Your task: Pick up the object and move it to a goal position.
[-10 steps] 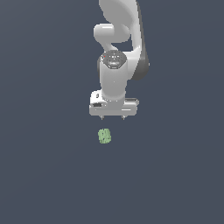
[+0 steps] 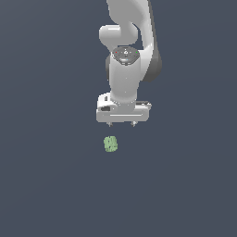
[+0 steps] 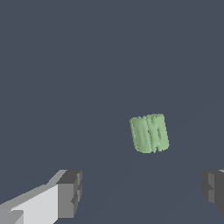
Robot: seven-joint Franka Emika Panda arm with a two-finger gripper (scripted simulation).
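Note:
The object (image 2: pixel 110 144) is a small pale green lumpy block lying on the dark grey floor. In the exterior view my gripper (image 2: pixel 122 124) hangs above and a little behind it, slightly toward the exterior view's right. The jaws stand wide apart with nothing between them. In the wrist view the object (image 3: pixel 149 133) lies on the floor beyond the two fingertips (image 3: pixel 70 193), apart from both. The gripper (image 3: pixel 142 192) is open and empty.
Only the flat dark grey floor (image 2: pixel 46 185) surrounds the block and the arm. The arm's white body (image 2: pixel 125 69) rises above the gripper.
The gripper has moved a little to the exterior view's right since half a second ago.

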